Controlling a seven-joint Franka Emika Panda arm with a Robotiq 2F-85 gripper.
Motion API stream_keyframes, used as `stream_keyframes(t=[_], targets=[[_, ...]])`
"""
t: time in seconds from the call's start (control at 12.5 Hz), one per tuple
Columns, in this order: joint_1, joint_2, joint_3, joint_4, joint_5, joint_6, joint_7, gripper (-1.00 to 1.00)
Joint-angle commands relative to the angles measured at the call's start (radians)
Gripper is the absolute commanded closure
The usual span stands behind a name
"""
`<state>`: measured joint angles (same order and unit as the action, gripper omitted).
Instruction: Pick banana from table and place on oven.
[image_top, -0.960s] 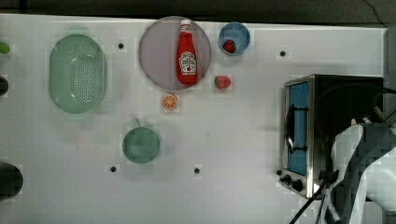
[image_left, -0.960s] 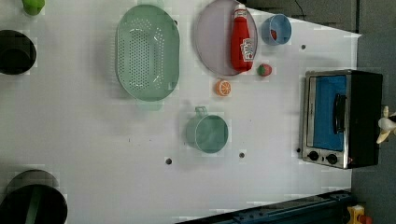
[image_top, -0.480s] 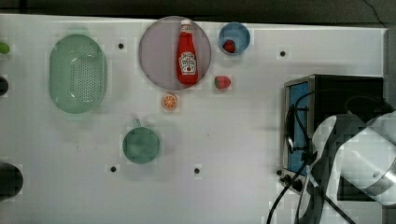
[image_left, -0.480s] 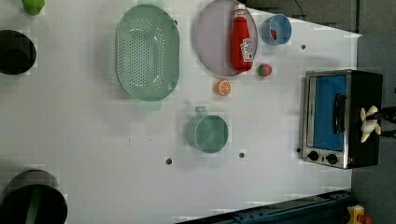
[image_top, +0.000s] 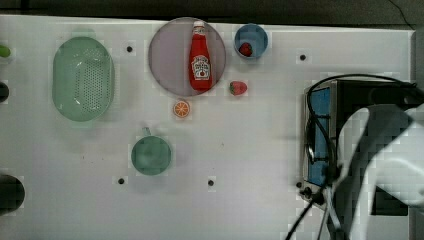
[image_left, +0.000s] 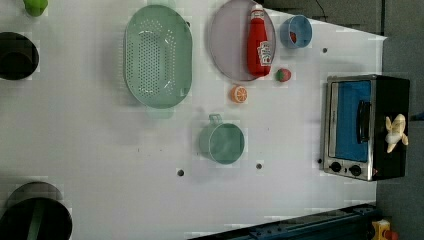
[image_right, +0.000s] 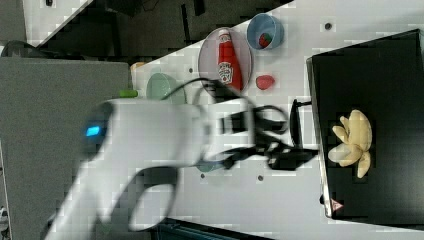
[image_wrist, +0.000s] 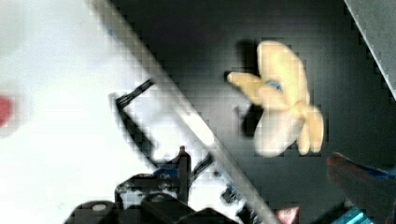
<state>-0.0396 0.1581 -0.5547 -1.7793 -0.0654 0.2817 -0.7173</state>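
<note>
**Banana resting on the oven top**

The banana (image_right: 353, 141) lies on the black top of the oven (image_right: 380, 70), peel flaps splayed, touched by nothing. The oven stands at the left view's right edge of the white table (image_left: 100, 150), glass door facing the other items. The robot arm (image_right: 150, 140) hangs above the table beside the oven; the pincer is open. Elsewhere on the table: a ketchup bottle (image_left: 259, 42) on a plate (image_left: 227, 40), a green colander (image_left: 157, 55), a green cup (image_left: 224, 142), an orange slice (image_left: 238, 93).
</note>
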Motion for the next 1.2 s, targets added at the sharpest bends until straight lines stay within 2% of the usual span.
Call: stream_keyframes(t=[0.08,0.32,0.64,0.8,1.2], targets=[[0.041,-0.153,0.097,0.073,-0.001,-0.152,0.134,-1.0],[0.067,-0.21,0.257,0.062,-0.014,-0.182,0.476,-1.0],[0.07,-0.227,0.45,0.028,-0.014,-0.182,0.9,-1.0],[0.07,-0.24,0.49,-0.001,0.001,-0.183,0.941,-1.0],[0.071,-0.323,0.497,-0.073,0.023,-0.184,0.939,-1.0]])
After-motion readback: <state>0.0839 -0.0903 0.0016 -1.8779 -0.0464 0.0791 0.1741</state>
